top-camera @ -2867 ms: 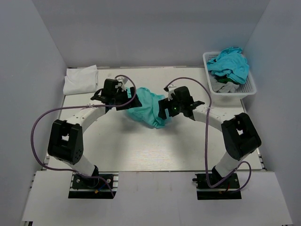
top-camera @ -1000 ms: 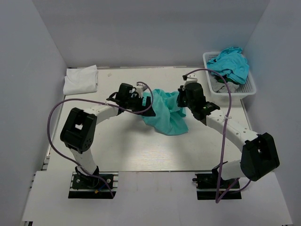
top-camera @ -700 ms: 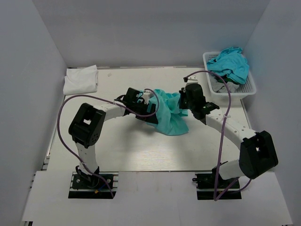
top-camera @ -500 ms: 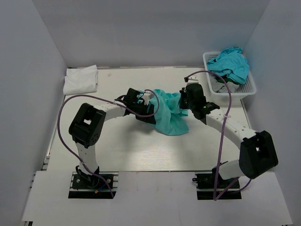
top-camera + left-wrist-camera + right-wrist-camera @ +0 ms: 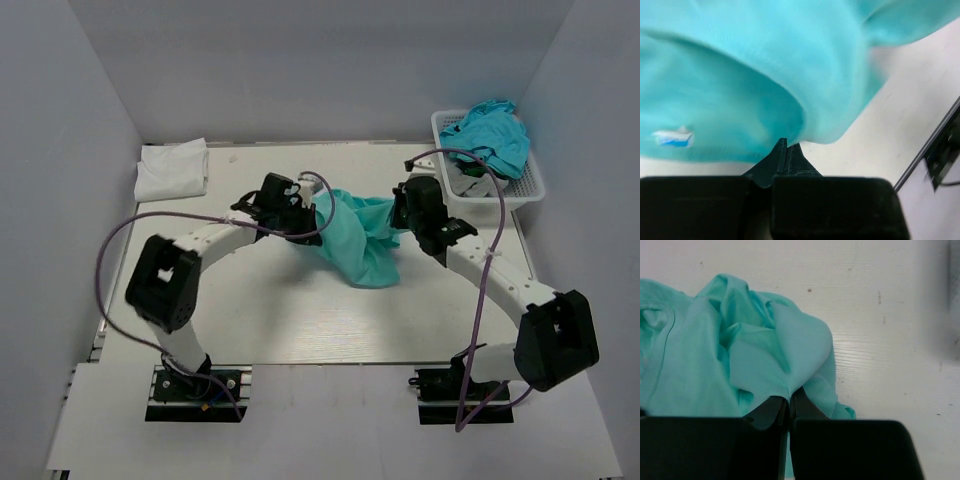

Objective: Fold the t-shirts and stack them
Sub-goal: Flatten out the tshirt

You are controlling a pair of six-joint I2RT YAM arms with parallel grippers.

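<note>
A mint sea-green t-shirt (image 5: 362, 240) hangs bunched between both grippers over the middle of the table, its lower part drooping onto the surface. My left gripper (image 5: 318, 204) is shut on the shirt's left edge; in the left wrist view the cloth (image 5: 740, 75) is pinched at the fingertips of the left gripper (image 5: 788, 146). My right gripper (image 5: 399, 212) is shut on the shirt's right edge. In the right wrist view a fold of the shirt (image 5: 745, 360) is clamped in the right gripper (image 5: 789, 400). A folded white t-shirt (image 5: 172, 168) lies at the back left.
A white lattice basket (image 5: 530, 190) stands at the back right with turquoise t-shirts (image 5: 488, 135) heaped in it. The pale table (image 5: 280, 310) is walled by grey panels on three sides. Purple cables loop over both arms.
The left gripper went from open to shut on the shirt's left edge and moved to the right. The right gripper closed on the shirt and shifted slightly right, so the shirt is drawn out between them.
</note>
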